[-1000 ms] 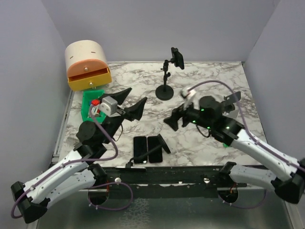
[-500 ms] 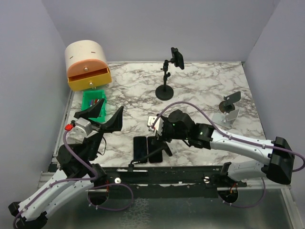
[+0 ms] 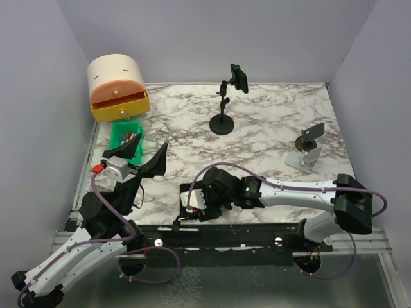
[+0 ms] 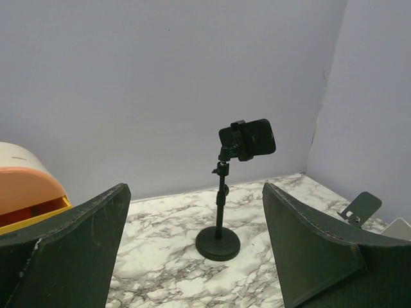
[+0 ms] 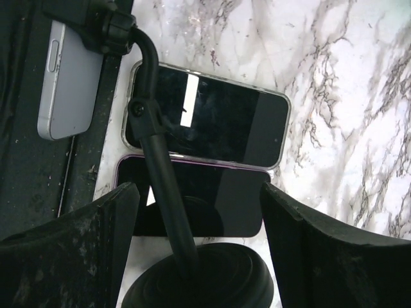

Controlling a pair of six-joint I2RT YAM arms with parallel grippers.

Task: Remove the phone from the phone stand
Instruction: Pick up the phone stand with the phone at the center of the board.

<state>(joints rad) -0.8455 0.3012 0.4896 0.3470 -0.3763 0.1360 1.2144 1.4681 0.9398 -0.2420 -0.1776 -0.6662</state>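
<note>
**No phone freed from a stand yet**

Near the front edge, the right gripper [image 5: 198, 192] hangs wide open and empty over a small stand [image 5: 160, 173]. Its clamp holds a silver phone [image 5: 64, 83], beside two loose phones [image 5: 212, 122]. The left gripper [image 4: 194, 187] is wide and empty too. Far back, the tall stand [image 4: 218, 244] holds a dark phone [image 4: 253, 138], so the removal looks wholly undone

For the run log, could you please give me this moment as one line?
left gripper open, raised | right gripper open, astride stand pole | phone in stand's clamp | two phones flat beside
</note>
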